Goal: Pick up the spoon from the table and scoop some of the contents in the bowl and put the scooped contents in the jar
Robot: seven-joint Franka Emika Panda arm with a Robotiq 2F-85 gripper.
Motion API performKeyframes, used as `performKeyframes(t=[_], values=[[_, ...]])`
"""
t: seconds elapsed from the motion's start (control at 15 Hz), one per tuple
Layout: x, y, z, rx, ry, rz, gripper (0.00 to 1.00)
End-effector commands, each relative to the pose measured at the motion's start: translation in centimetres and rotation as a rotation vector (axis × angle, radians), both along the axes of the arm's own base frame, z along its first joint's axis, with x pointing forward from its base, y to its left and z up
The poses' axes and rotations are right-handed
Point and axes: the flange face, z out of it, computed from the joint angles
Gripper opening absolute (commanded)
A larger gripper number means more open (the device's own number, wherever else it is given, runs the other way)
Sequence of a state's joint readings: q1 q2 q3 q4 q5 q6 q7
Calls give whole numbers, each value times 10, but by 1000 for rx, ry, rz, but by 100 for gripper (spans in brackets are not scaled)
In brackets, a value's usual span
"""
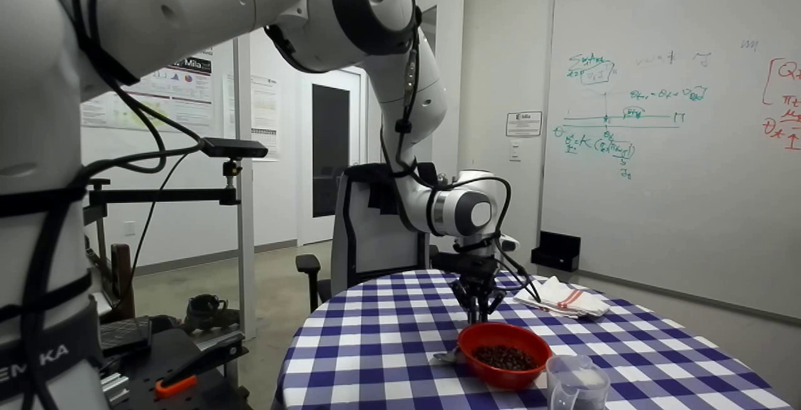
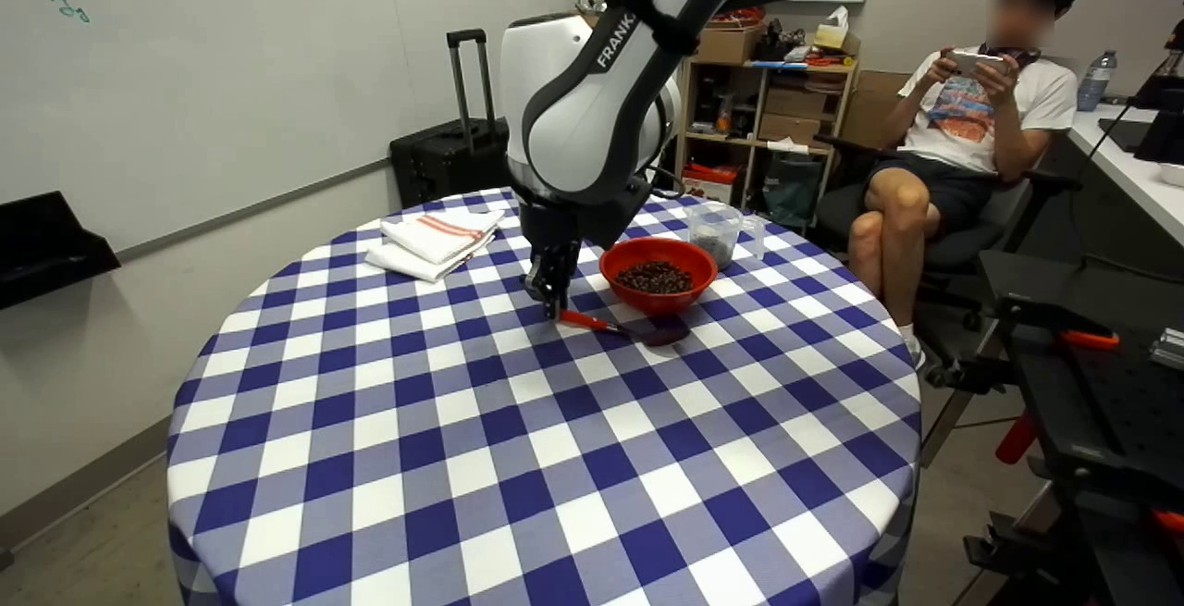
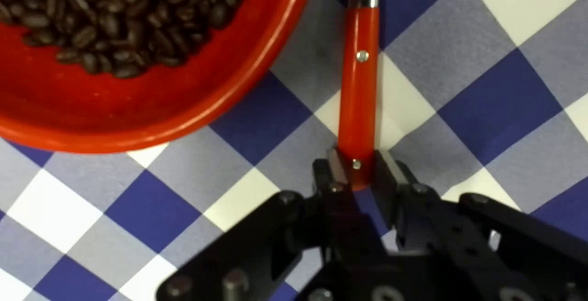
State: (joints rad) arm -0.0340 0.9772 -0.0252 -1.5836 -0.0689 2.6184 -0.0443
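Spoon point(image 3: 359, 89) pinched at its handle end by gripper point(image 3: 356, 167), lower centre of wrist view, handle running up to top edge; bowl point(image 3: 138, 108) of dark beans point(image 3: 133, 16) upper left; jar point(image 2: 714, 220) right of centre in an exterior view, on checked table point(image 2: 509, 458)

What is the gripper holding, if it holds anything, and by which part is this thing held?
The spoon: the gripper is closed on its red handle, near the very end.
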Motion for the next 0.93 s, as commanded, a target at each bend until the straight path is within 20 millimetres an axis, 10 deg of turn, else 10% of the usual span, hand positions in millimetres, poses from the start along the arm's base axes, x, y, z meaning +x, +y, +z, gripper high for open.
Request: performKeyframes(t=[0.0, 0.87], values=[[3, -4, 16, 11, -5, 21, 5], [14, 1, 103, 250, -82, -18, 5]])
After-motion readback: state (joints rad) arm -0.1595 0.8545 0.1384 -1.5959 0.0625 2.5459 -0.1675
